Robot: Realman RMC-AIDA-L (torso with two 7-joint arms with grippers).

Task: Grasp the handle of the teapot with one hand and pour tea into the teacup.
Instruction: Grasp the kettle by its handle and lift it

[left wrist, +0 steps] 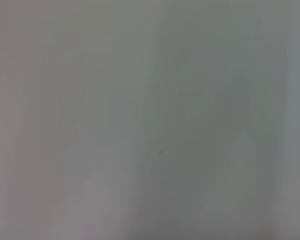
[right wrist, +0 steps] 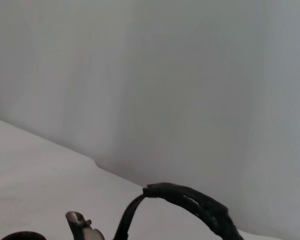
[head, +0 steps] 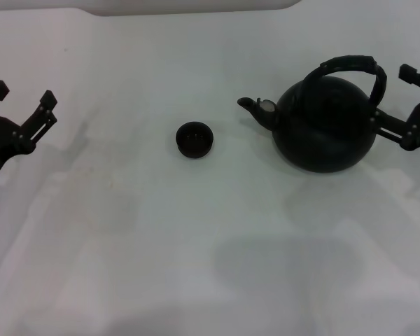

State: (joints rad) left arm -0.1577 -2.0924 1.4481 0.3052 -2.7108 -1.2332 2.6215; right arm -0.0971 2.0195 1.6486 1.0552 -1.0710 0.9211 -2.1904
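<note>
While the teapot (head: 325,122) stands upright on the white tabletop (head: 196,245), untouched so far as the head view shows, the task sits at its opening step: the approach to the grasp. Taking the teapot as landmark, its spout (head: 255,108) points toward the teacup (head: 194,139), which sits well apart from it on the spout side, upright and empty-looking, though its inside is too dark to be sure. The handle (head: 350,66) arches over the teapot's body, and the right wrist view catches the same handle (right wrist: 190,202) from close behind, with the spout tip beyond it. The right hand (head: 406,101) waits just beside the teapot on the side away from the spout, its fingers spread wide, one level with the handle's upper end and the other near the handle's foot, neither closed on anything. The left hand (head: 22,103) hangs far beyond the teacup, well away from the teapot, also spread wide and idle; its wrist view shows only blank grey. By my reading the next move calls for the right hand to slide in until the ribbed arch lies between its fingers, then close firmly before any lift, since a loose grip would let the heavy pot swing
</note>
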